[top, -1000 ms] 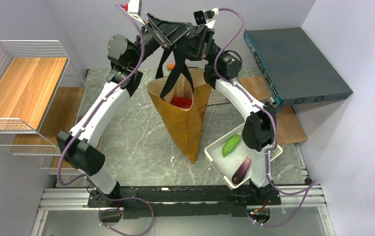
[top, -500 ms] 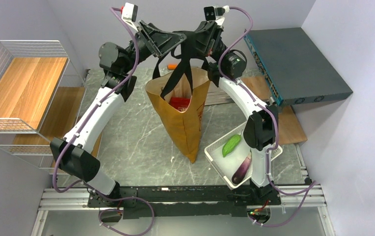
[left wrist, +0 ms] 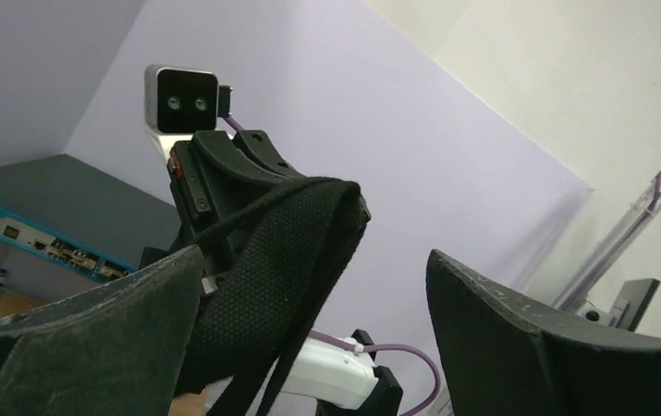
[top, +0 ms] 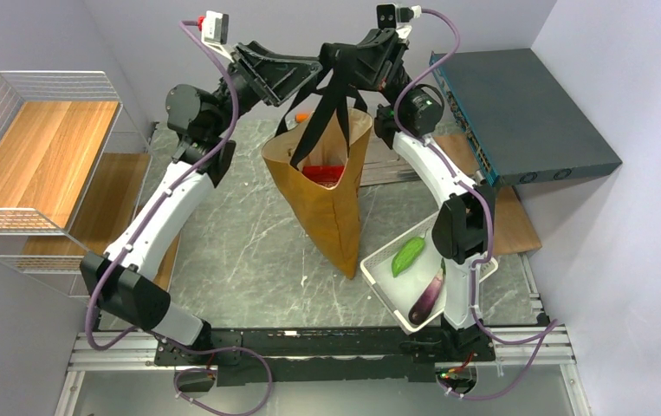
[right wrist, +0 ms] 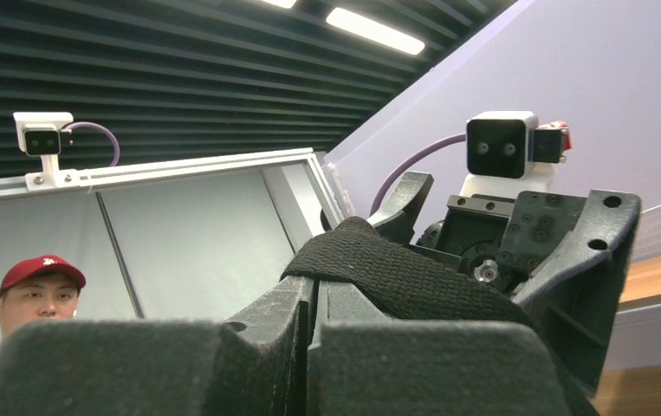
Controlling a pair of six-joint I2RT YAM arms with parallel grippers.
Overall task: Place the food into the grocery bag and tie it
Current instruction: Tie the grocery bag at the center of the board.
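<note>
Swung farther left, the left gripper (top: 307,73) gapes — the right gripper (top: 354,61) clenches the grocery bag's (top: 331,208) straps (top: 330,106).

You're working in a robotics lab: bare lilac walls (top: 621,52), an aluminium rail (top: 327,342) under the arms (top: 166,208), a rack unit (top: 526,113), a cabled camera (right wrist: 42,139) on a frame (right wrist: 179,169), strip lights (right wrist: 374,30) overhead.

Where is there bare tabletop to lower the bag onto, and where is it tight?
The widest bare patch of table lies between the left arm and the bag, running down to the near rail. Right of the bag is crowded: the white tray sits close beside its bottom corner, with the right arm above it. Behind the bag, I cannot tell.
</note>
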